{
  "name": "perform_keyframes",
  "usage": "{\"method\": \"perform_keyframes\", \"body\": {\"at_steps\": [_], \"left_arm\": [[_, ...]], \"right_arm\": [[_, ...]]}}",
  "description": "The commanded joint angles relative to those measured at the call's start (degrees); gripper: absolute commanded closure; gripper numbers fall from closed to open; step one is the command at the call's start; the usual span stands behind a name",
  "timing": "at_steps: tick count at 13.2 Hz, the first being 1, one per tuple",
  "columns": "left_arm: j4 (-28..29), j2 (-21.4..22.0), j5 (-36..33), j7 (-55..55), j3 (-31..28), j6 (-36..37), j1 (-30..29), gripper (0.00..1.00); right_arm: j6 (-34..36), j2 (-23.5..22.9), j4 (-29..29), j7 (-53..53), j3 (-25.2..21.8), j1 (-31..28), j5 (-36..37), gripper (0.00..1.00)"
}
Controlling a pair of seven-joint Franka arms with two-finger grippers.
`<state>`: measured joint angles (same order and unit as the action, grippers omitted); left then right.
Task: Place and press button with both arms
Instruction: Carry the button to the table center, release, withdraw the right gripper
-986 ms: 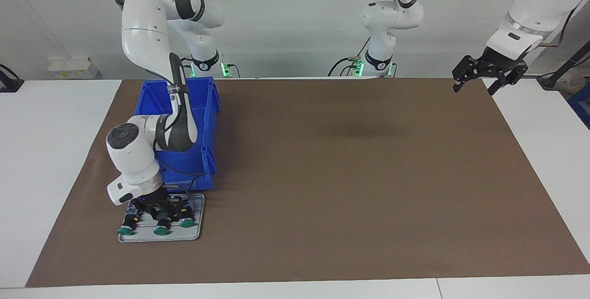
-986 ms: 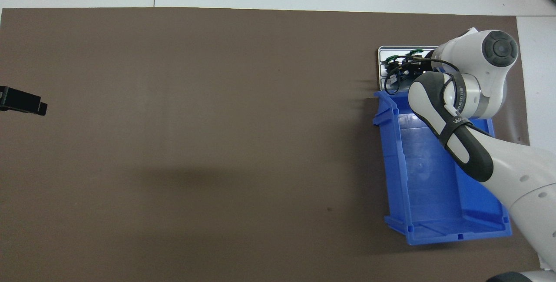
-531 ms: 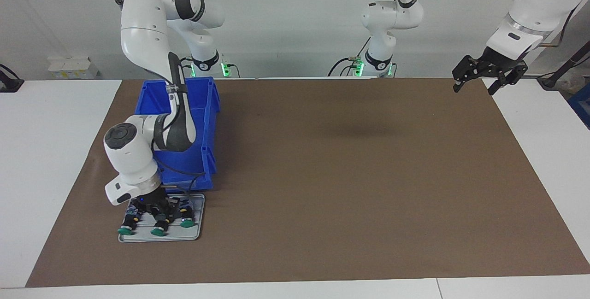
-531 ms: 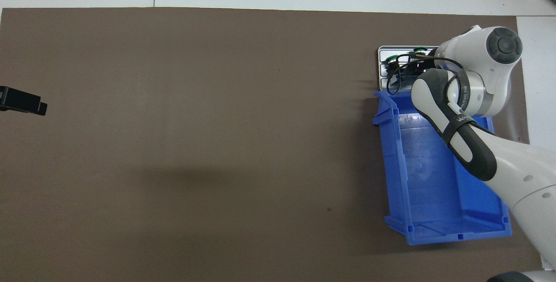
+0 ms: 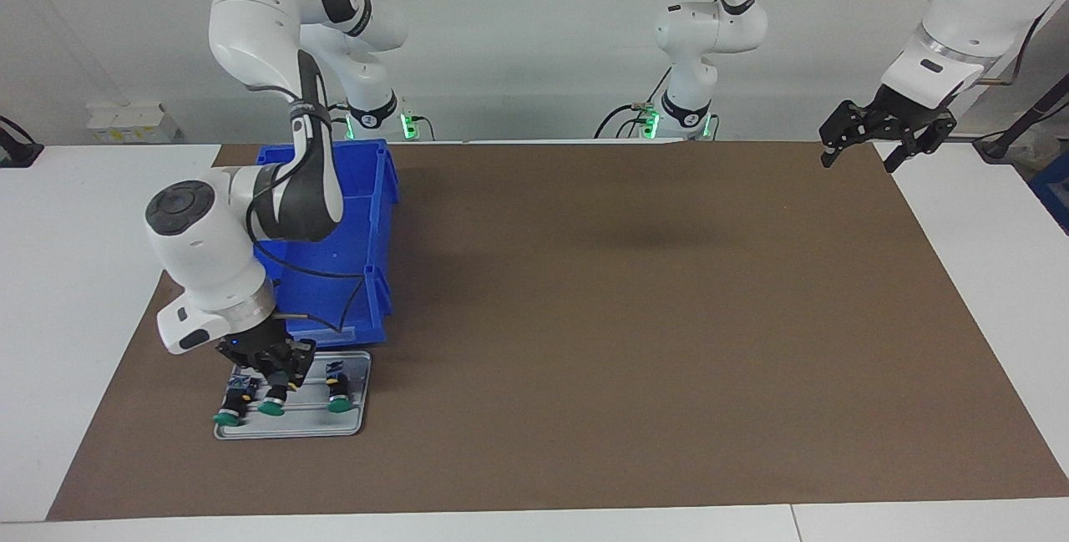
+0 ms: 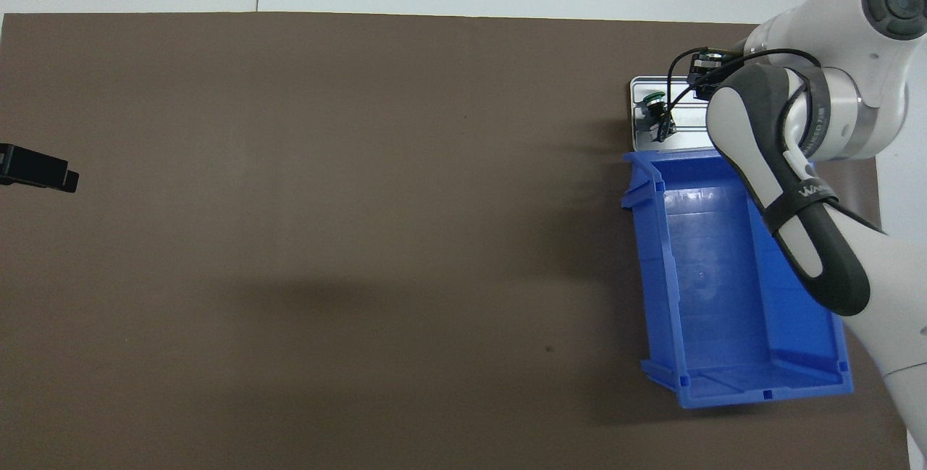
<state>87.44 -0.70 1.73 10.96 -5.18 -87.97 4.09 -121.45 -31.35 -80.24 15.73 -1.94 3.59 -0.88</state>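
The right gripper (image 5: 269,377) was clamped on the middle button (image 5: 272,399), lifted just above the tray (image 5: 355,423). Two more buttons (image 5: 336,396) lay on the tray either side of it. The blue bin (image 5: 351,275) touched the tray's near edge. Its wrist hid much of the tray from overhead. The left gripper (image 5: 860,149), jaws apart, waited over the mat's (image 5: 626,316) corner; the mat between lay open.

Blue bin (image 5: 342,254) on brown mat (image 5: 635,316); grey tray (image 5: 355,425) beside bin
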Motion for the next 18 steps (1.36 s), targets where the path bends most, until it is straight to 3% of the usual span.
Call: {"method": "perform_keyframes", "body": {"at_steps": [1, 4, 6, 9, 12, 14, 18], "left_arm": [[1.8, 1.5, -1.0, -0.5, 0.4, 0.0, -0.5, 0.00], [1.7, 1.5, -1.0, -0.5, 0.4, 0.0, -0.5, 0.00], [1.8, 1.5, -1.0, -0.5, 0.4, 0.0, -0.5, 0.00], [1.7, 1.5, -1.0, -0.5, 0.4, 0.1, -0.5, 0.00], [1.8, 1.5, -1.0, -0.5, 0.4, 0.0, -0.5, 0.00], [1.8, 1.5, -1.0, -0.5, 0.4, 0.0, -0.5, 0.00], [1.8, 1.5, -1.0, -0.5, 0.4, 0.0, -0.5, 0.00]], "right_arm": [[4.6, 0.1, 3.8, 18.7, 0.0, 5.8, 0.9, 0.79], [6.0, -0.7, 6.2, 40.4, -0.2, 12.6, 2.7, 0.82], [6.0, -0.7, 6.7, 52.2, -0.2, 16.9, 3.1, 0.94], [5.1, -2.3, 6.7, 69.6, -0.2, 24.3, 4.2, 0.96], [5.6, -10.5, 13.3, 87.9, -0.4, 30.8, 7.4, 0.97], [6.0, -13.3, 16.4, 94.6, -0.1, 31.9, 7.6, 0.97], [4.6, -14.3, 14.1, 105.3, 0.3, 33.1, 6.8, 0.95]]}}
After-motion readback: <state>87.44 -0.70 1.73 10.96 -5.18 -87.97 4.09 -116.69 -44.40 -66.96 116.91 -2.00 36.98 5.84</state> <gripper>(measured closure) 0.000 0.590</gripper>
